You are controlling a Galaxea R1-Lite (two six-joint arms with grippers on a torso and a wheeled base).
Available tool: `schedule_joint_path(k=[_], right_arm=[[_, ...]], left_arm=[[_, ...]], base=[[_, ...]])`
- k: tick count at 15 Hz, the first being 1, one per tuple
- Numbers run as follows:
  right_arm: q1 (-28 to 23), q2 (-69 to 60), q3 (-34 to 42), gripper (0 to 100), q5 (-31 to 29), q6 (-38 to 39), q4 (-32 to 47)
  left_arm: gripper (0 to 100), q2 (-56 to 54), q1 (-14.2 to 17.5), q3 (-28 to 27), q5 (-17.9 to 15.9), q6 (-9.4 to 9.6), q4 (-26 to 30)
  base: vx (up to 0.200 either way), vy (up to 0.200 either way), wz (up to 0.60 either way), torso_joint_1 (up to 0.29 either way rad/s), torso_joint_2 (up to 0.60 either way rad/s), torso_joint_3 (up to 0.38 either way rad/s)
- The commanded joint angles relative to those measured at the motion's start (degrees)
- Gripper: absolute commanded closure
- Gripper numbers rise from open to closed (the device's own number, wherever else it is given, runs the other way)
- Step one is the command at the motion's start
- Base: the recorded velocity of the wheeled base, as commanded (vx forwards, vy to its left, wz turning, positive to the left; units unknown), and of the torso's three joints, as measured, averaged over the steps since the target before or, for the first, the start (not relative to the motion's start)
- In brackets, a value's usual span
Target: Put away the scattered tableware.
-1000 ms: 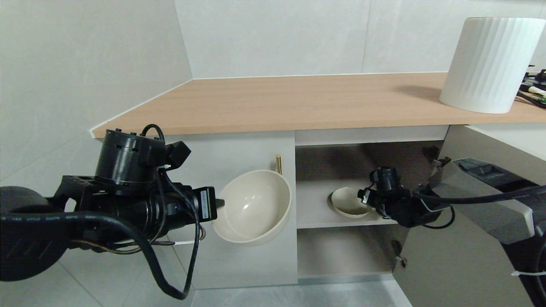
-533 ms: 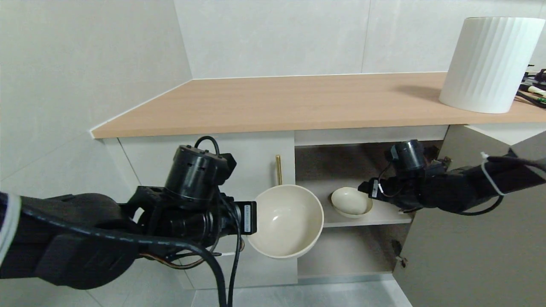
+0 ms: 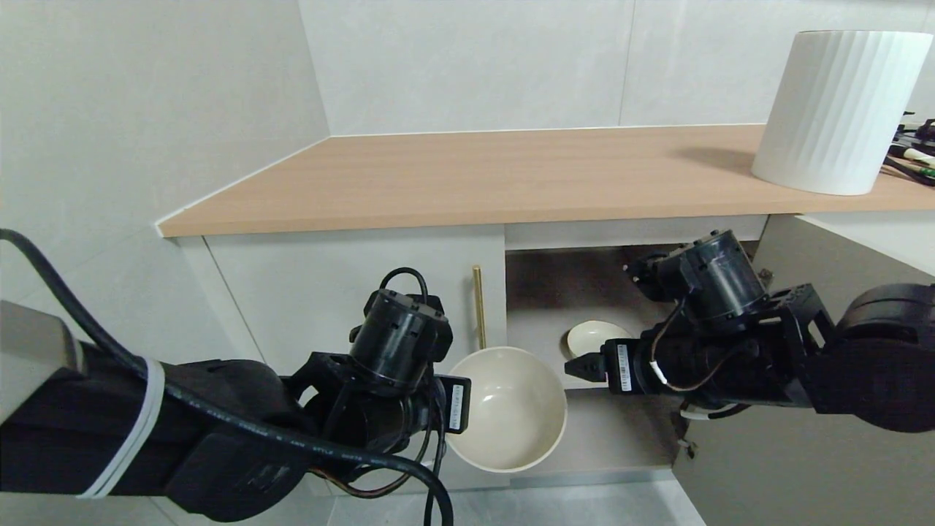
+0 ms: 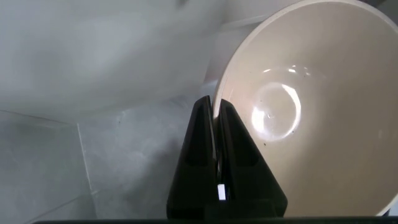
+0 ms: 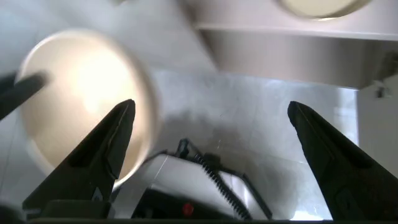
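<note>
My left gripper [image 3: 459, 403] is shut on the rim of a cream bowl [image 3: 510, 408], holding it low in front of the open cabinet; the pinched rim and bowl [image 4: 305, 106] are close up in the left wrist view, where the left gripper [image 4: 217, 118] is clamped on it. A second, smaller cream bowl [image 3: 593, 339] lies on the cabinet's middle shelf [image 3: 537, 369]. My right gripper [image 3: 579, 367] is open and empty just in front of that shelf. In the right wrist view the right gripper [image 5: 208, 124] is spread wide, with the held bowl [image 5: 81, 106] beyond one finger and the shelf bowl [image 5: 317, 7] at the edge.
A closed cabinet door with a brass handle [image 3: 479, 307] is to the left of the open compartment. The opened door [image 3: 796, 431] hangs at the right. A ribbed white cylinder [image 3: 840, 109] stands on the wooden countertop [image 3: 475, 175]. Grey tiled floor [image 3: 511, 504] lies below.
My left arm carried the bowl rightward and down toward the open compartment. My right gripper drew back out of the cabinet, away from the shelf bowl, toward the left.
</note>
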Motion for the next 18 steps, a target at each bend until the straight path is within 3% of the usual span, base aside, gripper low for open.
schedule_joint_path(k=[1,8,9,18], right_arm=[[2.05,1.29,0.95,0,0.03,0.09,-0.15],[4.16,7.71,0.86,0,-0.49,0.36,-0.59],[4.16,7.62,0.77,100,-0.49,0.62,-0.68],[4.51,6.48,1.03,100,-0.49,0.53,-0.59]], left_arm=[[100,-0.7,-0.26,0.35,-0.03,-0.06,-0.01],[100,-1.05,-1.93,0.79,-0.03,-0.14,-0.01],[100,-1.05,-1.93,0.79,-0.03,-0.14,-0.01],[100,-0.53,-1.93,1.05,-0.03,-0.14,-0.01]], base=[[0.0,0.0,0.0,0.0,0.0,0.0],[0.0,0.0,0.0,0.0,0.0,0.0],[0.0,0.0,0.0,0.0,0.0,0.0],[0.0,0.0,0.0,0.0,0.0,0.0]])
